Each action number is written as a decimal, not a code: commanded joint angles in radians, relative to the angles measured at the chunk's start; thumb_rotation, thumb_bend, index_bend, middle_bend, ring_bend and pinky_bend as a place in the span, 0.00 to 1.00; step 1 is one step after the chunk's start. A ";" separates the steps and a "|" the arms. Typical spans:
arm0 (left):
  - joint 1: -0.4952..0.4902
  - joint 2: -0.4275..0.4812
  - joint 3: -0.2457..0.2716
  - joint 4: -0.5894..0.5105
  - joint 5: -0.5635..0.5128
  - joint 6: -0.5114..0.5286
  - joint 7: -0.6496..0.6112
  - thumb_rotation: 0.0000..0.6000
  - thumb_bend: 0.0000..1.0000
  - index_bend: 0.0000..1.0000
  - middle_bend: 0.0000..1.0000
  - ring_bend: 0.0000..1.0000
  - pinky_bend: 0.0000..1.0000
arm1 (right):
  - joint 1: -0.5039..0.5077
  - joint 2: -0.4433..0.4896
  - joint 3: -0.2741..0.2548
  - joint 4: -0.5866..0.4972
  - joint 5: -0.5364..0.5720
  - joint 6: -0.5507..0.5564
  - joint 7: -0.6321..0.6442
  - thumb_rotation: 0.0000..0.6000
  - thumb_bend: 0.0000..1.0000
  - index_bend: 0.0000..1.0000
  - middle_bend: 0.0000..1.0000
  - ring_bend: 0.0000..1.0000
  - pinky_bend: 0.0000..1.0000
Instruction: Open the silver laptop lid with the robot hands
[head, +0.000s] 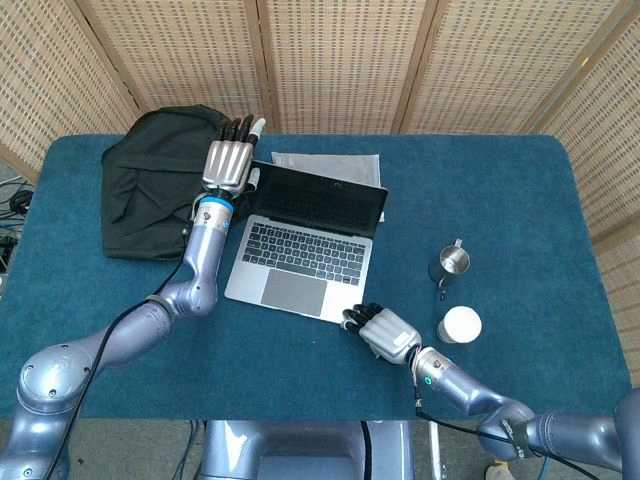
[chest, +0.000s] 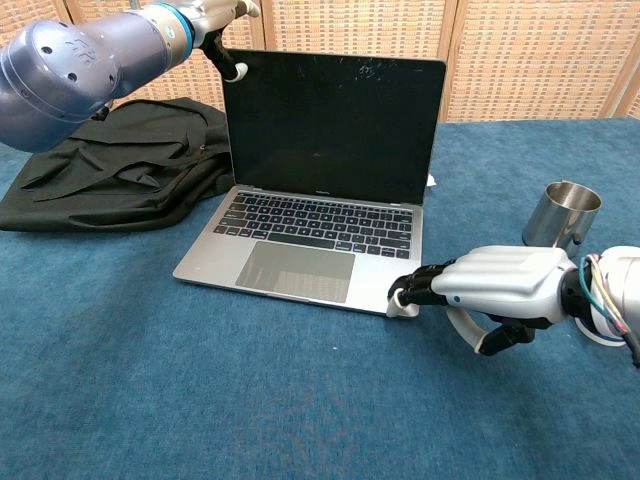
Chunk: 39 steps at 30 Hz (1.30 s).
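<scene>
The silver laptop (head: 303, 248) stands open in the middle of the blue table, its dark screen (chest: 335, 125) tilted a little past upright. My left hand (head: 228, 160) is at the lid's upper left corner with its fingers stretched out straight behind the top edge. Its thumb (chest: 236, 70) touches the screen-side corner in the chest view. My right hand (chest: 492, 288) lies flat at the laptop's front right corner. Its fingertips (chest: 408, 296) press on the base's edge, and it holds nothing.
A black cloth bag (head: 155, 185) lies left of the laptop under my left arm. A grey pouch (head: 325, 160) lies just behind the lid. A steel cup (head: 452, 263) and a white paper cup (head: 459, 325) stand right of the laptop, close to my right hand.
</scene>
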 joint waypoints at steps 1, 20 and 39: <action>-0.002 0.002 0.000 -0.001 0.006 0.006 -0.004 1.00 0.48 0.00 0.00 0.00 0.00 | -0.003 0.003 0.002 0.000 -0.003 0.008 0.009 1.00 1.00 0.12 0.08 0.04 0.14; 0.208 0.355 -0.007 -0.592 0.146 0.245 -0.103 1.00 0.32 0.00 0.00 0.00 0.00 | -0.111 0.249 0.060 -0.222 -0.087 0.286 0.084 1.00 1.00 0.12 0.08 0.04 0.14; 0.800 0.666 0.325 -1.015 0.516 0.661 -0.390 1.00 0.00 0.00 0.00 0.00 0.00 | -0.497 0.296 0.101 0.011 -0.029 0.795 0.436 1.00 0.00 0.07 0.00 0.00 0.01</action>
